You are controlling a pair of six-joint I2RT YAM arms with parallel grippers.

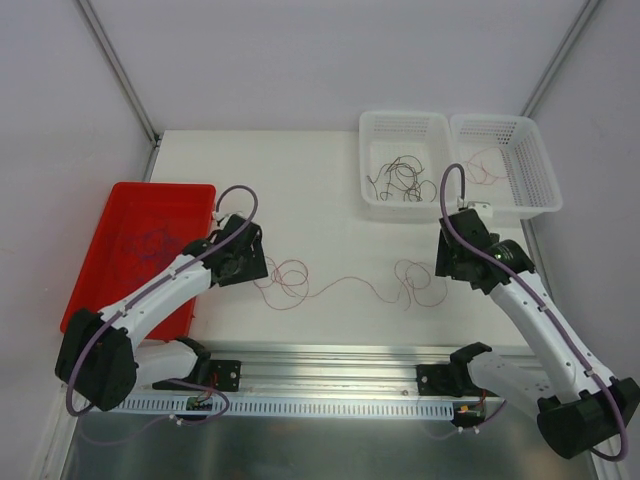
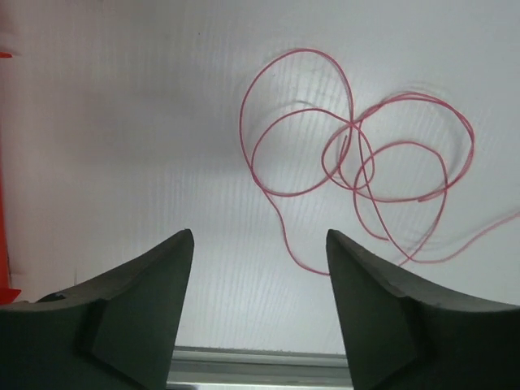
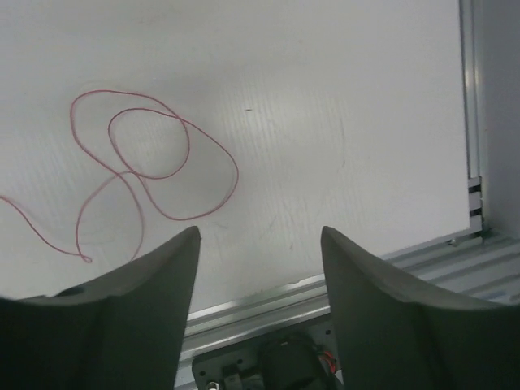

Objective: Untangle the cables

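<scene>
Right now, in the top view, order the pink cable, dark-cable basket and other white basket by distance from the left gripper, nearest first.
1. Pink cable, beside the left gripper.
2. Dark-cable basket, far side, right of centre.
3. Other white basket, far right.

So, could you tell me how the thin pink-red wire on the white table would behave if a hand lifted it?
Probably floppy: the thin pink-red wire lies in loose curls, so it should droop and trail. Likely very light, being hair-thin. Its overlapping loops may snag on each other.
</scene>
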